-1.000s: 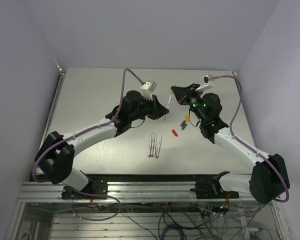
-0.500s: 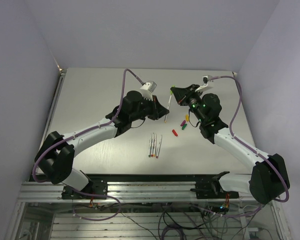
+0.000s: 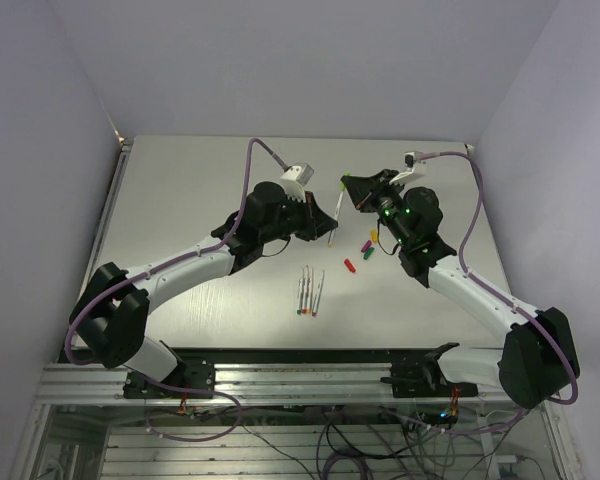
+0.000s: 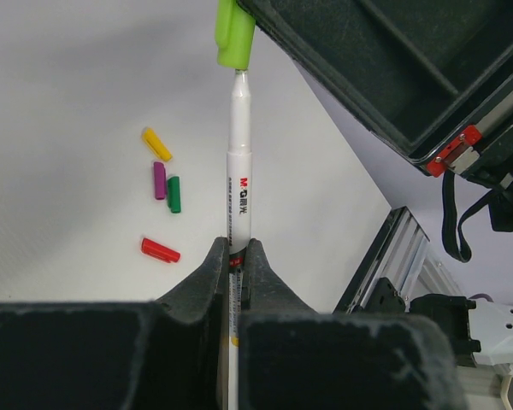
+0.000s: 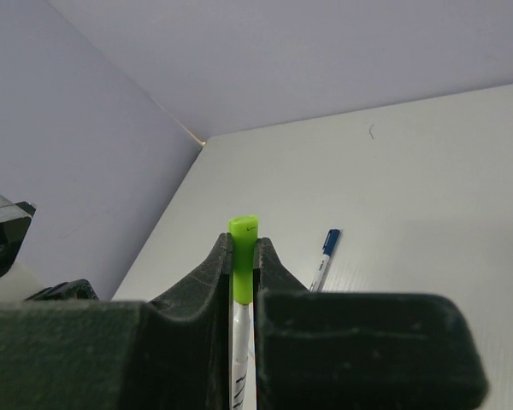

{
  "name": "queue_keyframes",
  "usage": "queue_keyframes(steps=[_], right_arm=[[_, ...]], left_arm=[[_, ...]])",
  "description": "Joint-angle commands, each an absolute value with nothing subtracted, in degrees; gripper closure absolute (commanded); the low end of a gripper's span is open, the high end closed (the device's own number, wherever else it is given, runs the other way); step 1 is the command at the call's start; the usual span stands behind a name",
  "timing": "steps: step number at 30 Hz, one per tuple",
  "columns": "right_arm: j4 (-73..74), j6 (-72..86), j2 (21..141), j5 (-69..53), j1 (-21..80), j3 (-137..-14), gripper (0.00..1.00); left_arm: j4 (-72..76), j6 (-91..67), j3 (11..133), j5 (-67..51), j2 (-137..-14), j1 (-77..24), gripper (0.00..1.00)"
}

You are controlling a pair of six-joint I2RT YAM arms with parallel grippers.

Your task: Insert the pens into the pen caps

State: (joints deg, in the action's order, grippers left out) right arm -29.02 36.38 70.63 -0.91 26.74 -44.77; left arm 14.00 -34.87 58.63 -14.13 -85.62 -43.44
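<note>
A white pen (image 4: pixel 239 179) is clamped near its lower end by the left gripper (image 4: pixel 236 256), and a lime-green cap (image 4: pixel 236 34) is pinched between the fingers of the right gripper (image 5: pixel 242 254). Both are held in the air above the bench (image 4: pixel 60 77), with the pen's nib at the cap's mouth. How far the nib has entered cannot be told.

The pen is gripped far from its nib, so a slight tilt would probably be magnified at the tip. The nib could then be caught on the cap's rim. If it were pushed regardless, the pen might be slid back through the fingers, or the cap twisted out of its grip and dropped.

Below, a yellow cap (image 4: pixel 156 143), a purple cap (image 4: pixel 159 180), a dark green cap (image 4: pixel 173 194) and a red cap (image 4: pixel 161 250) lie loose, well apart from the held pen. A few more pens (image 3: pixel 310 290) lie side by side nearer the arm bases. A blue-capped pen (image 5: pixel 325 256) is seen on the bench beyond. Nothing stands between pen and cap, but the two wrists are close, so contact between them could be risked.
</note>
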Motion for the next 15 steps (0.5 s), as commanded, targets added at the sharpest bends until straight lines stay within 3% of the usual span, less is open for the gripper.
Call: queue_keyframes(steps=[1, 15], right_arm=[[-28.37, 35.41, 69.58, -1.42, 26.98, -44.96, 1.0], [-28.5, 36.05, 68.81, -1.58, 26.91, -44.7, 1.0]], left_arm=[[16.25, -34.09, 58.34, -12.89, -84.59, -43.35, 0.93], [16.21, -34.06, 57.87, -12.78, -84.46, -43.41, 0.93]])
